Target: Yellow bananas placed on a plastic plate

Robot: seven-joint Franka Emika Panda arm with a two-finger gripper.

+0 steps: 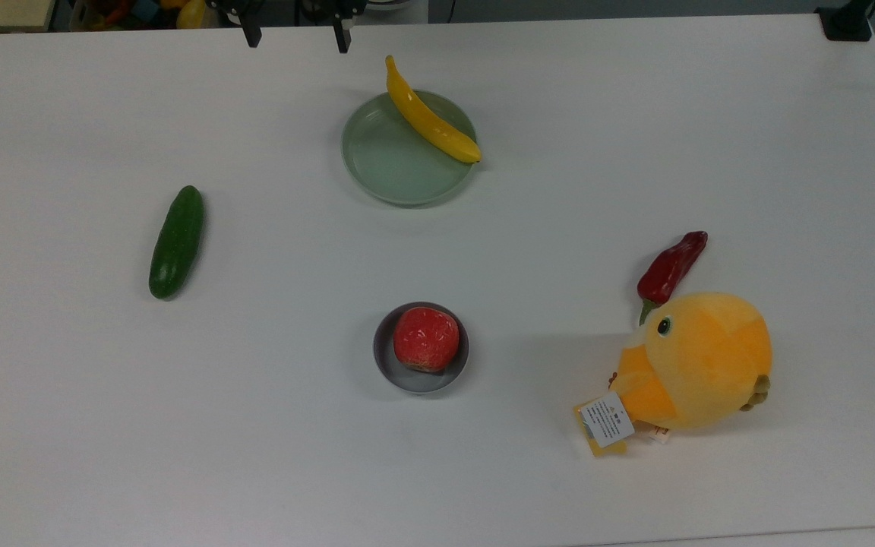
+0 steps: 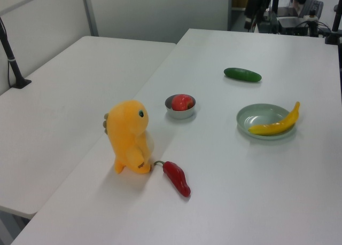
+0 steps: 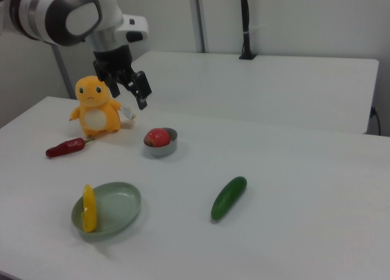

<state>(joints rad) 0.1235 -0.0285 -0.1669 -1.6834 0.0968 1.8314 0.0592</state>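
Yellow curved toy banana (image 1: 430,118) is lying across the round pale mint-green plastic plate (image 1: 396,171), one end overhanging its rim.
Black two-finger gripper (image 3: 130,86) is hanging high with jaws wide, gripping nothing; the orange plush toy's (image 1: 694,359) white tag (image 1: 608,419) is showing unreadable print.

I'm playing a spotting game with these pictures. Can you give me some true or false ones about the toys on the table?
1. The banana lies across the green plate, with its ends poking over the rim. True.
2. The tool is holding the banana. False: it is open, raised and apart from the banana.
3. The grey bowl holds a red fruit. True.
4. The cucumber sits on the plate. False: it lies on the bare table.
5. The red pepper lies beside the orange plush toy. True.
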